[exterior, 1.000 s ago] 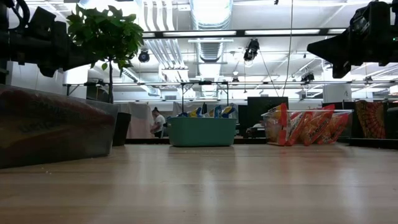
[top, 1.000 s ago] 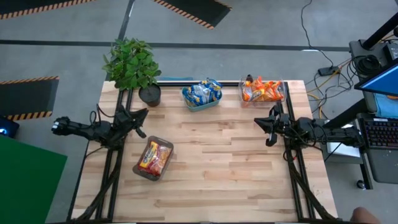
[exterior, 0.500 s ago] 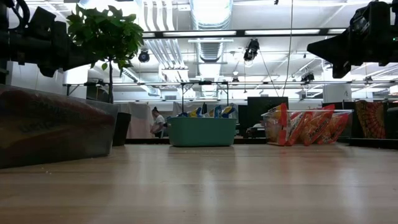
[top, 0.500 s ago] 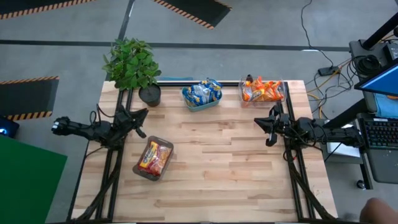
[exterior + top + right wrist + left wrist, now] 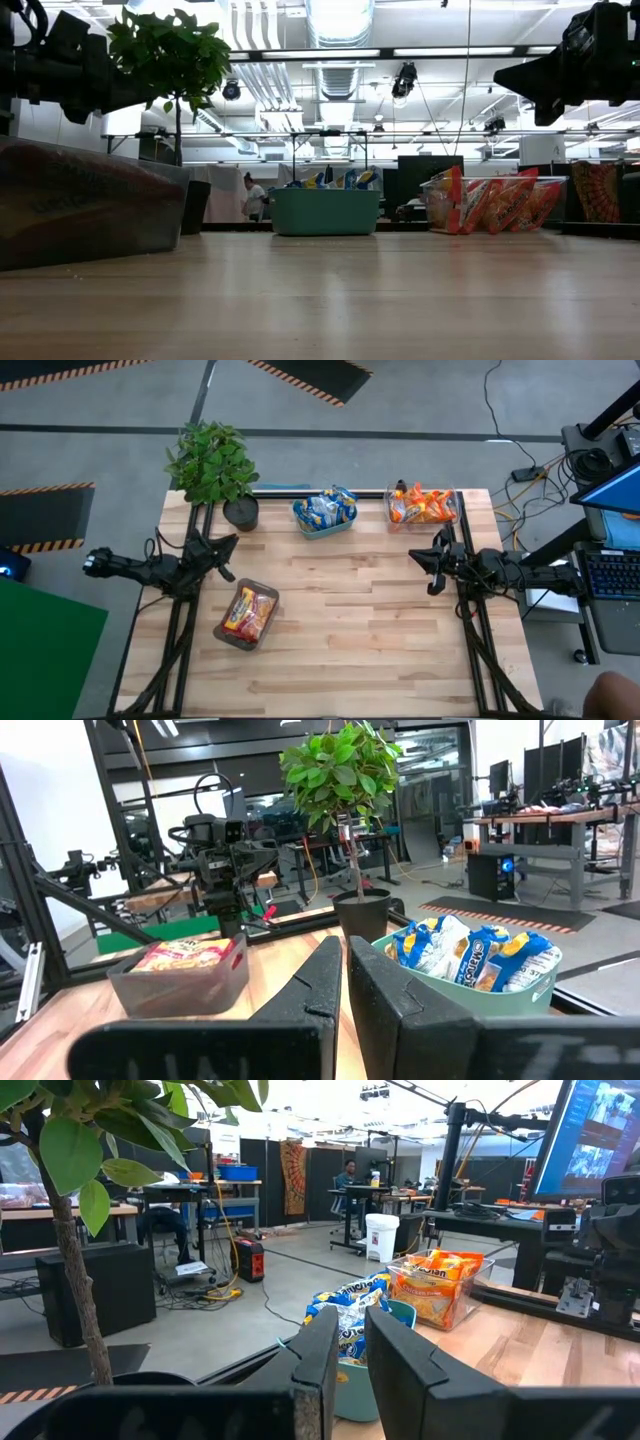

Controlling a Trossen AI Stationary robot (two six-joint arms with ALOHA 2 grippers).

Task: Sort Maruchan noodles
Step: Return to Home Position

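Note:
The Maruchan noodles sit in three containers. Blue-and-white packets (image 5: 326, 507) stand in a teal tray (image 5: 312, 527) at the far edge, and orange packets (image 5: 420, 505) fill a clear bin (image 5: 452, 511) to its right. Red-and-yellow packets (image 5: 249, 613) lie in a bin (image 5: 233, 639) on the table's left half. My left gripper (image 5: 232, 557) hovers shut above the left side, between the plant pot and the red packets' bin. My right gripper (image 5: 420, 563) hovers shut above the right side, nearer than the orange bin. Both point toward the table's middle.
A potted plant (image 5: 212, 465) stands at the far left corner, close to my left arm. Bare wood (image 5: 340, 620) lies between the two arms and toward the near edge. Part of a person (image 5: 618, 690) shows beyond the near right corner, off the table.
Both arms and all packets have kept still. Part of a person has come farther into the high view at its near right corner, off the table.

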